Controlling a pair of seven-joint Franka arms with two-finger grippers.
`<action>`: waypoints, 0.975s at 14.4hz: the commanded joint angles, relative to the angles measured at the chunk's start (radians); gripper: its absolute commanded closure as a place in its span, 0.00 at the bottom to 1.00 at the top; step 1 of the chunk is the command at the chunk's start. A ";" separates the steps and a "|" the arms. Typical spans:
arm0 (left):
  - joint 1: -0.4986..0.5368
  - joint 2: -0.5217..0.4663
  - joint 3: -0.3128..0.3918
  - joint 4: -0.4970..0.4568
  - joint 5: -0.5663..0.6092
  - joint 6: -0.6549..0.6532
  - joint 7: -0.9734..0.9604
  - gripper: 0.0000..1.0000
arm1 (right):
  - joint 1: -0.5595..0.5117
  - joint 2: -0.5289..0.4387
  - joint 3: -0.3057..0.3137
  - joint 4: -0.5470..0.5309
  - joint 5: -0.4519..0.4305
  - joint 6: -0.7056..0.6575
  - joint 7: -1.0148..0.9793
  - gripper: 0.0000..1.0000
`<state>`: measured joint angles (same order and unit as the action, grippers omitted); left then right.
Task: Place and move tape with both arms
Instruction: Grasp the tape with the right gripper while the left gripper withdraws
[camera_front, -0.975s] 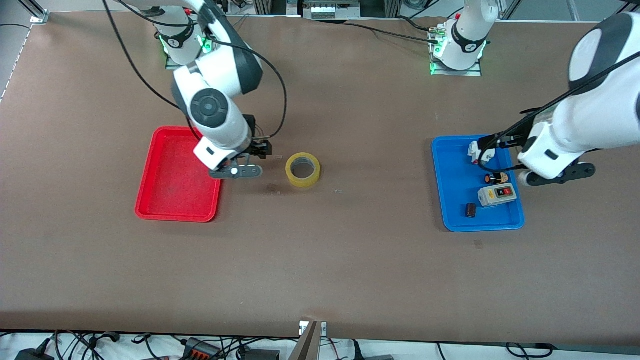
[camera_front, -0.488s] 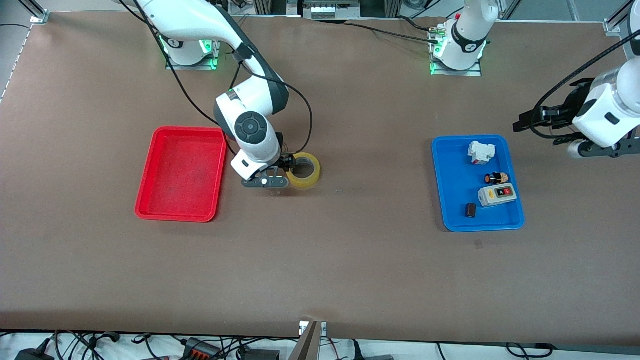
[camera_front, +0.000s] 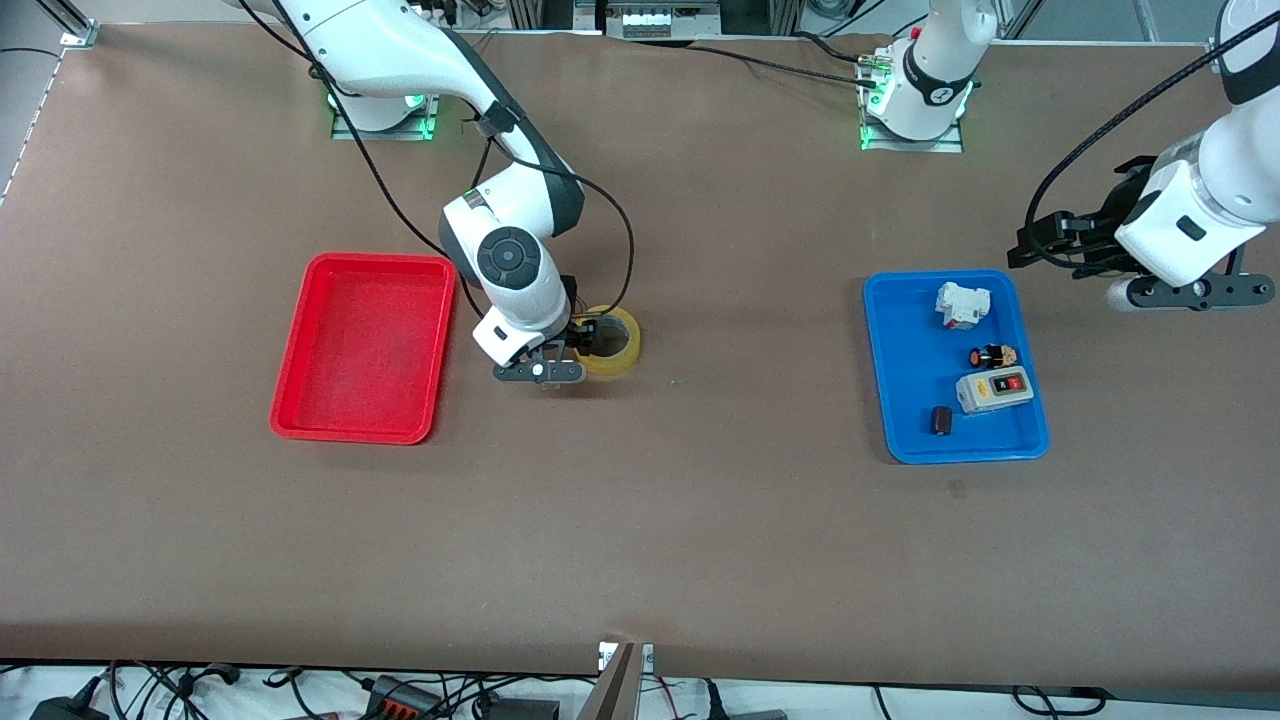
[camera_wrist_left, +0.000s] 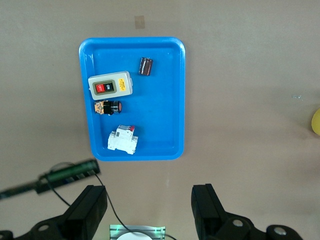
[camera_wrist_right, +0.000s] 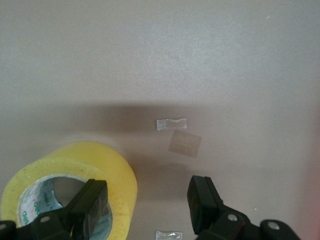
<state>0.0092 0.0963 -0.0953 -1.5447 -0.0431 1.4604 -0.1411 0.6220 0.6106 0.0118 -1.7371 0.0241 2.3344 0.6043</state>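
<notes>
1. The right gripper (camera_front: 583, 345) travelled from beside the red tray (camera_front: 300, 400) to the tape (camera_front: 612, 340) and sank over its wall, one finger (camera_wrist_right: 90, 207) inside the ring.
2. The left gripper (camera_front: 1045, 245) lifted off the blue tray (camera_front: 900, 440), ending beside it, fingers spread.

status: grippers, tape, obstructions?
Right gripper open, straddling the tape wall, one finger inside the core. Left gripper open, waiting up beside the blue tray. Nothing blocking.
</notes>
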 joint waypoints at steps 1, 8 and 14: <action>-0.005 -0.024 0.000 0.006 -0.011 0.005 0.015 0.00 | 0.030 0.026 -0.009 0.017 0.013 0.013 0.018 0.05; -0.002 -0.016 -0.003 0.028 0.014 -0.023 0.008 0.00 | 0.044 0.029 -0.009 0.010 0.013 0.003 0.015 0.05; 0.000 -0.018 -0.004 0.021 0.002 0.028 0.002 0.00 | 0.045 0.049 -0.010 0.016 -0.003 0.013 0.014 0.62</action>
<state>0.0077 0.0893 -0.1005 -1.5238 -0.0416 1.4742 -0.1419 0.6550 0.6458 0.0099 -1.7371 0.0237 2.3383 0.6102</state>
